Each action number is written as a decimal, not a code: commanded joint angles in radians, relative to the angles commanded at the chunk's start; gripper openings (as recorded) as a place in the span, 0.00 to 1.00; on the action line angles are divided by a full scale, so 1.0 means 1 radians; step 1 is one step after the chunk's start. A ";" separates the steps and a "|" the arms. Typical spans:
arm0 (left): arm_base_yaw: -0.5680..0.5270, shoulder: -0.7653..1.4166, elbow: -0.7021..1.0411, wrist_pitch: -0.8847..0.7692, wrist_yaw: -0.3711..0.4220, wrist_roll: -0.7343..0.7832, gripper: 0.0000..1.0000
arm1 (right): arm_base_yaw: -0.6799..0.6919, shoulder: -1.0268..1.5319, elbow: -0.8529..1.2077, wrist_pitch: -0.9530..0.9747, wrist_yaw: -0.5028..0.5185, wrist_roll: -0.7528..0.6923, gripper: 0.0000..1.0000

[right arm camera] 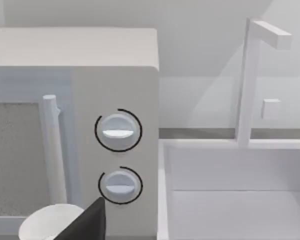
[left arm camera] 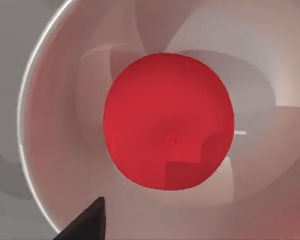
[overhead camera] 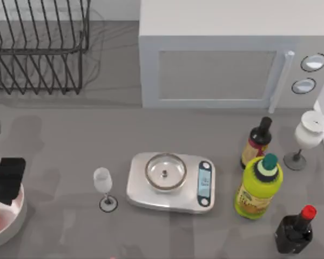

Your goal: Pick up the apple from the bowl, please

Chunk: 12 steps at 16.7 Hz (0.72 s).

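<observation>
the left gripper (overhead camera: 8, 181) hangs over the bowl (overhead camera: 13, 224) at the tabletop's (overhead camera: 70, 151) left edge, near the front corner. the apple (left arm camera: 169, 121) lies in the middle of the bowl, directly under the wrist camera; whether the gripper is released or clenched, i cannot tell. the right arm is parked by the right edge, facing the microwave (right arm camera: 115, 75) dials and sink (right arm camera: 230, 200). a scale (overhead camera: 170, 182) sits mid-tabletop.

The apple (left arm camera: 169, 121) lies in the bowl (overhead camera: 11, 218) at the table's left edge, with the left gripper (overhead camera: 8, 178) above the bowl, perhaps just over its rim. The scale (overhead camera: 170, 182) stands mid-table, the microwave (overhead camera: 227, 59) behind it.
</observation>
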 joint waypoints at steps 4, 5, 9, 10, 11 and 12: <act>0.000 0.033 -0.049 0.073 0.000 0.001 1.00 | 0.000 0.000 0.000 0.000 0.000 0.000 1.00; 0.001 0.050 -0.072 0.118 0.000 0.002 1.00 | 0.000 0.000 0.000 0.000 0.000 0.000 1.00; 0.002 0.126 -0.179 0.318 0.000 0.005 1.00 | 0.000 0.000 0.000 0.000 0.000 0.000 1.00; 0.002 0.141 -0.200 0.349 0.000 0.005 1.00 | 0.000 0.000 0.000 0.000 0.000 0.000 1.00; 0.002 0.153 -0.214 0.368 0.000 0.006 1.00 | 0.000 0.000 0.000 0.000 0.000 0.000 1.00; 0.002 0.159 -0.221 0.377 0.000 0.006 1.00 | 0.000 0.000 0.000 0.000 0.000 0.000 1.00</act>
